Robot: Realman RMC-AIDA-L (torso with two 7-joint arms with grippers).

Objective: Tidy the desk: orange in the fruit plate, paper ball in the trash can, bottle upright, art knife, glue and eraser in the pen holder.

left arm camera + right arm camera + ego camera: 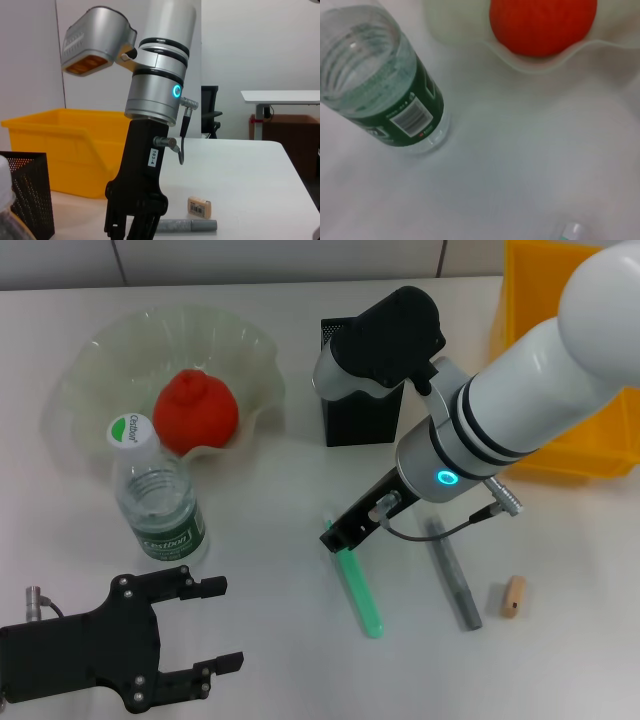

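White desk (270, 540), right fingers (337, 537) pinching translucent green glue (360, 592), left fingers (215, 625) spread

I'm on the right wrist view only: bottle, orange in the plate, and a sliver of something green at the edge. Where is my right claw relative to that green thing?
Observer: Your right claw is down at the far end of a green stick that lies flat on the table.
Operator: What else is loose near it?
Observer: A grey stick lies just right of the green one, and the eraser lies right of that. Neither is in the pen holder.
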